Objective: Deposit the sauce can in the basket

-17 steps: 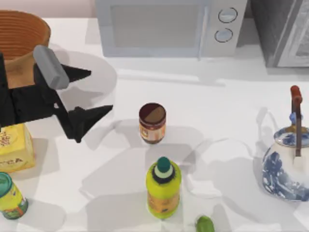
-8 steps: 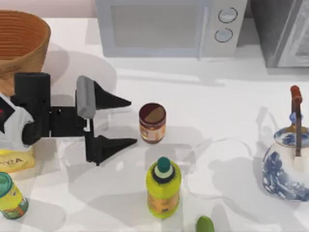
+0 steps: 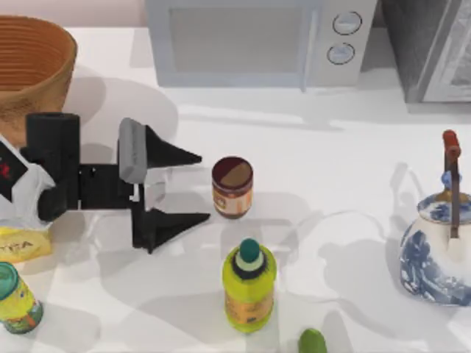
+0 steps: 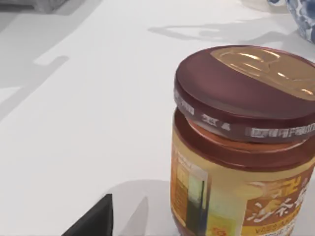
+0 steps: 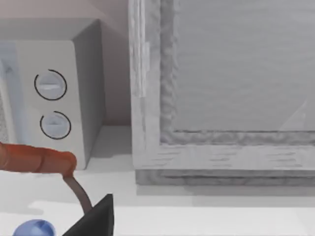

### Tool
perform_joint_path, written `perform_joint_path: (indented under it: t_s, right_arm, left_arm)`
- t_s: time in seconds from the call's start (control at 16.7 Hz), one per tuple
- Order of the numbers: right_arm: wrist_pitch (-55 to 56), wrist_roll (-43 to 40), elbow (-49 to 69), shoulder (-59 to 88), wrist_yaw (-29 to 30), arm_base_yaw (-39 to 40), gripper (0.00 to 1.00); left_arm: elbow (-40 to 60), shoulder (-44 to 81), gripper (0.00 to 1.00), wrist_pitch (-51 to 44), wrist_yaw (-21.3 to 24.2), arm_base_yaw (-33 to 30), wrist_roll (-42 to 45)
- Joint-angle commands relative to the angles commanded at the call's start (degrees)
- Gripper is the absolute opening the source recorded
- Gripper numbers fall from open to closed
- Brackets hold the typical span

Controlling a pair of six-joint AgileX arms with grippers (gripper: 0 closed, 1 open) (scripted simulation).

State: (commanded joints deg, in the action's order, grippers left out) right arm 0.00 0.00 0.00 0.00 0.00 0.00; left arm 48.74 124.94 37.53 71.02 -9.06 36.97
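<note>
The sauce can (image 3: 232, 187), a short jar with a maroon lid and an orange-red label, stands upright in the middle of the table. It looms close in the left wrist view (image 4: 243, 147). My left gripper (image 3: 204, 187) is open just left of the can, its two dark fingertips pointing at it and level with its sides, apart from it. The woven orange-brown basket (image 3: 33, 59) sits at the table's far left corner, behind the left arm. One dark fingertip (image 5: 93, 219) of my right gripper shows in the right wrist view, near the microwave and a grey cabinet.
A yellow-green bottle with a green cap (image 3: 249, 285) stands just in front of the can. A yellow box (image 3: 18, 243) and a green can (image 3: 16, 300) lie at front left. A microwave (image 3: 257, 40) is at the back, a blue-white teapot (image 3: 441, 243) at right.
My left gripper swung from near the basket toward the can and turned level, then nearly stopped in the last half second. The can has not moved.
</note>
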Motion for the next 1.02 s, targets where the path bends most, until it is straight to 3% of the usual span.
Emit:
perform_joint_path:
  t_s: [0.66,0.96,1.02]
  right_arm:
    - [0.0,0.0,0.0,0.0,0.0,0.0,1.0]
    - [0.0,0.0,0.0,0.0,0.0,0.0,1.0]
    - [0.0,0.0,0.0,0.0,0.0,0.0,1.0]
  left_arm:
    - [5.0,7.2,1.0,14.3,-8.1,-9.9,-12.9]
    - [5.2,7.6,1.0,15.1,-8.6,-10.5,-13.5]
    - [5.2,7.6,0.92,15.1,-8.6,-10.5,-13.5]
